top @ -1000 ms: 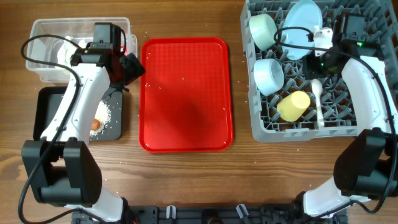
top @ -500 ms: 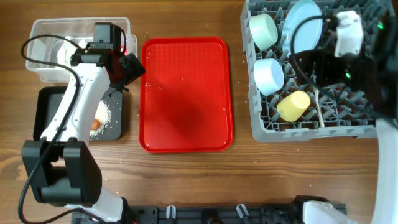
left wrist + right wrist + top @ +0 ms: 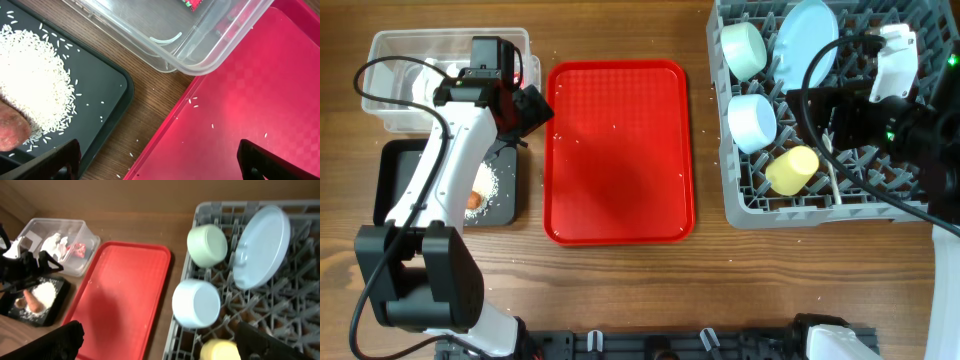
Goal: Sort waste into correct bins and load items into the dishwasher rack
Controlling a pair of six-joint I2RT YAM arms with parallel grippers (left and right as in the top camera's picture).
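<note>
The grey dishwasher rack (image 3: 740,205) holds the light blue plate (image 3: 805,35), pale green bowl (image 3: 743,48), light blue bowl (image 3: 752,122), yellow cup (image 3: 792,170) and white spoon (image 3: 834,183). My right gripper (image 3: 160,340) is open and empty, raised high over the rack (image 3: 190,270). My left gripper (image 3: 157,160) is open and empty over the gap between the black tray (image 3: 107,100) and the red tray. The black tray holds rice (image 3: 30,85) and the carrot (image 3: 10,132). The clear tub (image 3: 390,110) holds tissue (image 3: 54,245) and the red wrapper (image 3: 77,250).
A large flat red tray (image 3: 620,150) with a few rice grains lies between the bins and the rack. Loose grains lie on the wooden table (image 3: 620,290) around it. My right arm (image 3: 920,130) hides part of the rack in the overhead view.
My right arm has lifted up from the rack toward the overhead camera and swung over its right side. The left arm has not moved.
</note>
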